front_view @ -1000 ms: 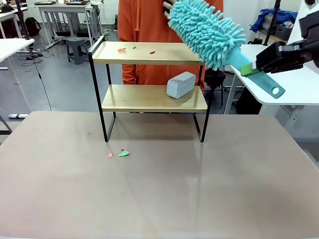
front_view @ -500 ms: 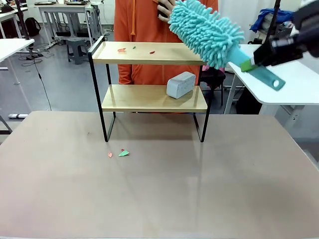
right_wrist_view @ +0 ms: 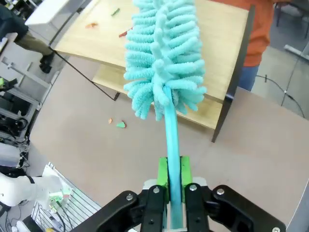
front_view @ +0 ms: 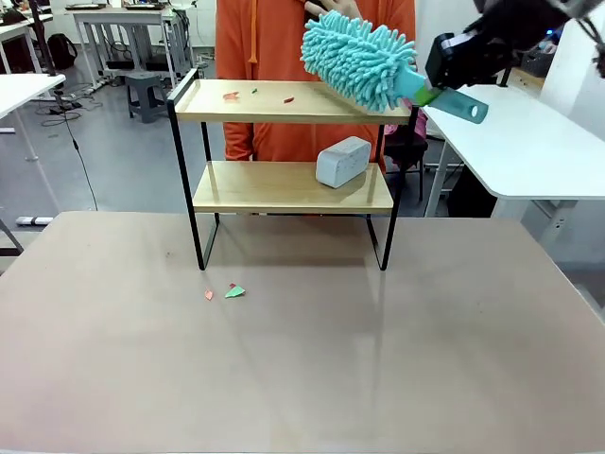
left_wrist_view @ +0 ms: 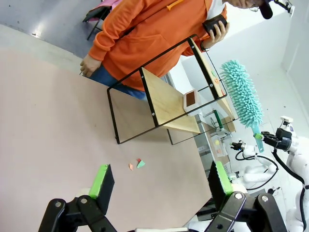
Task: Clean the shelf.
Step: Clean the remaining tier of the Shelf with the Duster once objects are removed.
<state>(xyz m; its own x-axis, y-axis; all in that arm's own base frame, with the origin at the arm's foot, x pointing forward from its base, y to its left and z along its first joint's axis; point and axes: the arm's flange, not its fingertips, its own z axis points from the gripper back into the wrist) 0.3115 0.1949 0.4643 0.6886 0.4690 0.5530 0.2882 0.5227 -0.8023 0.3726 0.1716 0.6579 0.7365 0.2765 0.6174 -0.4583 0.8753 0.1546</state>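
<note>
Shelf (front_view: pixel 208 104): two light wooden boards in a thin black frame, standing at the far side of the table (front_view: pixel 302 378), in front of a person in an orange hoodie (front_view: pixel 274 47). My right hand (front_view: pixel 428 94), fingers pressed together, pinches the handle of a turquoise microfibre duster (front_view: pixel 359 59). The duster's fluffy head hangs over the right end of the top board; contact cannot be told. Red and green paper scraps (front_view: pixel 232 95) lie on the left part of the top board. A grey block (front_view: pixel 342 161) rests on the lower board, towards its right. Two loose scraps (front_view: pixel 233 291) lie on the table near the front left leg. My left hand (left_wrist_view: pixel 161 178) is spread wide above the table, holding nothing.
</note>
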